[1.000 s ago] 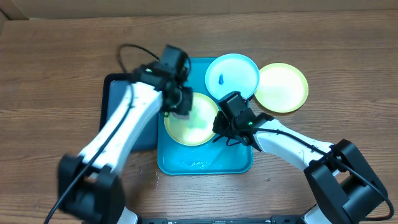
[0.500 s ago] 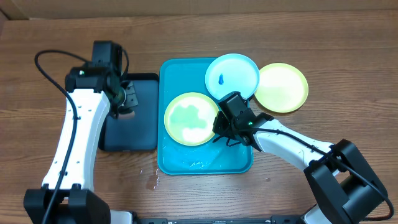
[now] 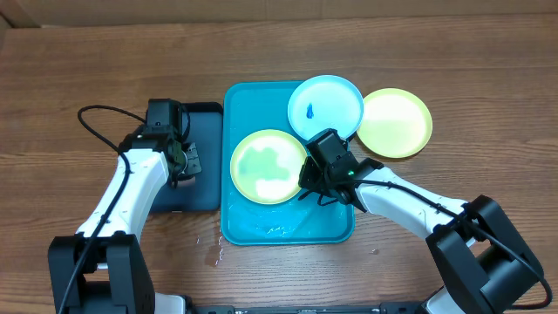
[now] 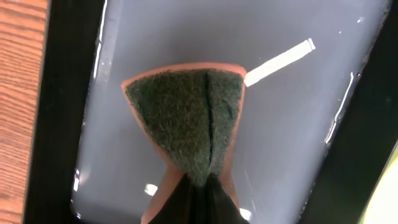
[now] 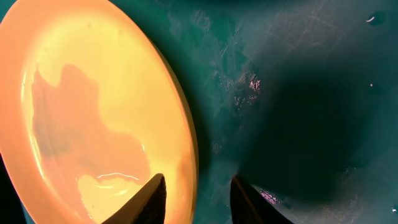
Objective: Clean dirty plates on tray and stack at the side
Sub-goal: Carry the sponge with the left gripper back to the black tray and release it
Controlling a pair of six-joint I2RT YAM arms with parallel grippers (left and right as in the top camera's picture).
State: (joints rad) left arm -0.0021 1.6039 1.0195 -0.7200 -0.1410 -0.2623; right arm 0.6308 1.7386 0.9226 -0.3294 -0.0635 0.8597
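One yellow-green plate [image 3: 268, 166] lies wet in the turquoise tray [image 3: 288, 225]. My right gripper [image 3: 316, 180] is open, its fingers [image 5: 198, 198] straddling this plate's right rim [image 5: 93, 112], one finger over the plate and one over the tray floor [image 5: 298, 93]. The light blue plate [image 3: 325, 106] with a blue smudge rests on the tray's far right corner. The second yellow-green plate [image 3: 395, 122] lies on the table to its right. My left gripper [image 3: 185, 161] is shut on a sponge [image 4: 186, 124], green pad up, over the black tray [image 3: 205, 179].
The black tray's glossy floor [image 4: 298, 124] fills the left wrist view, with the wooden table at its left edge. Water drops lie on the table [image 3: 214, 249] by the turquoise tray's near left corner. Both arms' cables run near the tray.
My left arm has carried the sponge off the yellow-green plate, leftward to the black tray, then nearer along it. The right arm and the plates have not moved.
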